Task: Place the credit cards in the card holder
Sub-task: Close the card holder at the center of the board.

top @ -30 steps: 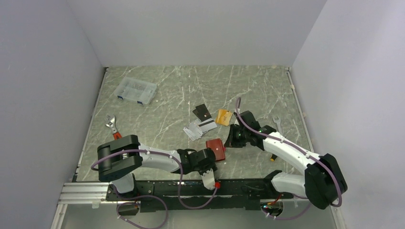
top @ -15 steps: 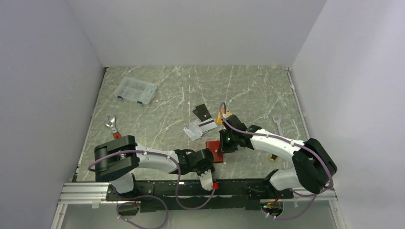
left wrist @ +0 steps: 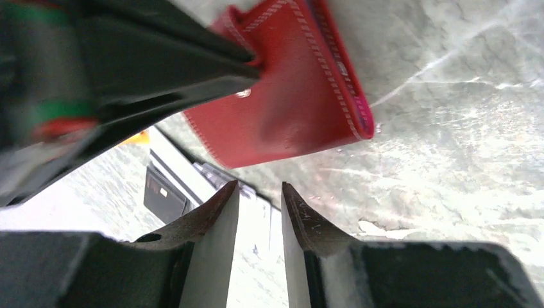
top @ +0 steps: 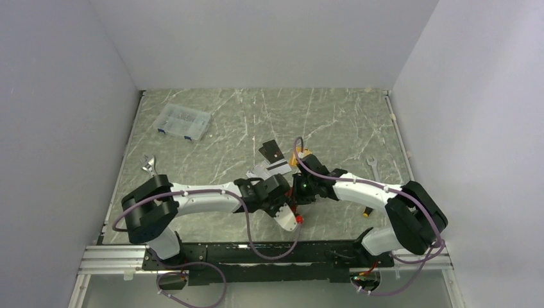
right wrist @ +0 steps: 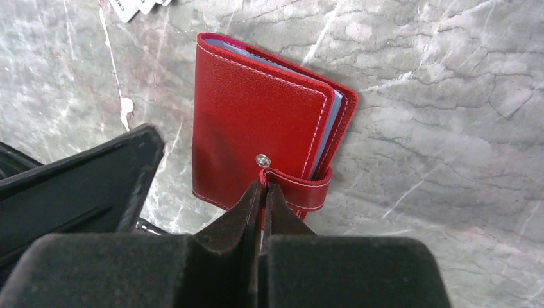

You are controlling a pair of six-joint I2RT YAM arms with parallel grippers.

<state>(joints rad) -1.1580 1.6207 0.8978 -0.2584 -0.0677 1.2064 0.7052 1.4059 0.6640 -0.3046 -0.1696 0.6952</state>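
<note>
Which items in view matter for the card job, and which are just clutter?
Job: card holder; grey-white cards; black card.
Clutter: clear compartment box; left-side wrench; right-side wrench.

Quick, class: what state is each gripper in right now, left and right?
Left gripper: fingers slightly apart, holding nothing.
Right gripper: closed, pinching the snap strap of the card holder.

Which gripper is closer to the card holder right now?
The right gripper: it pinches the card holder by its snap strap. The left gripper sits just beside it, slightly open, holding nothing.
</note>
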